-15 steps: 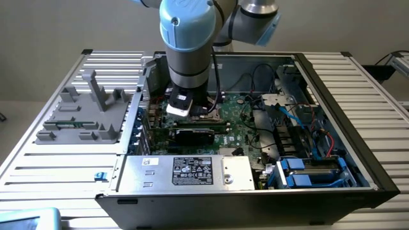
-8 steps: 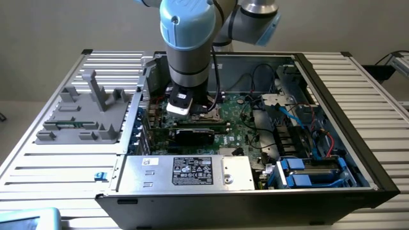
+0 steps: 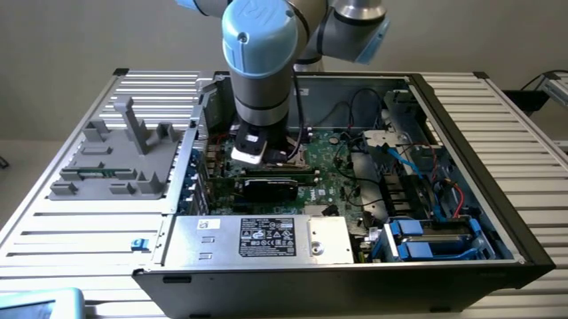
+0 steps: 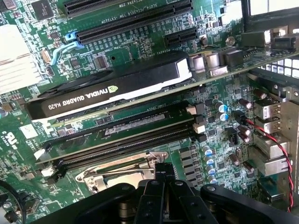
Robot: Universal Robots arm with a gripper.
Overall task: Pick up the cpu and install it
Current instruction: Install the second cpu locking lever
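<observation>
My gripper hangs low over the motherboard inside the open computer case, fingers pressed together with nothing visible between them. In the exterior view the gripper is at the middle of the board, just behind the graphics card. Right below the fingertips lies the socket with its metal frame and lever, partly covered by the fingers. The cpu is hidden or out of view. I cannot tell whether the pale surface inside the frame belongs to it.
A black graphics card stands beside the memory slots. A red cable runs near the rear ports. The case wall, power supply and blue drive bays surround the board. A grey fixture sits at the exterior view's left.
</observation>
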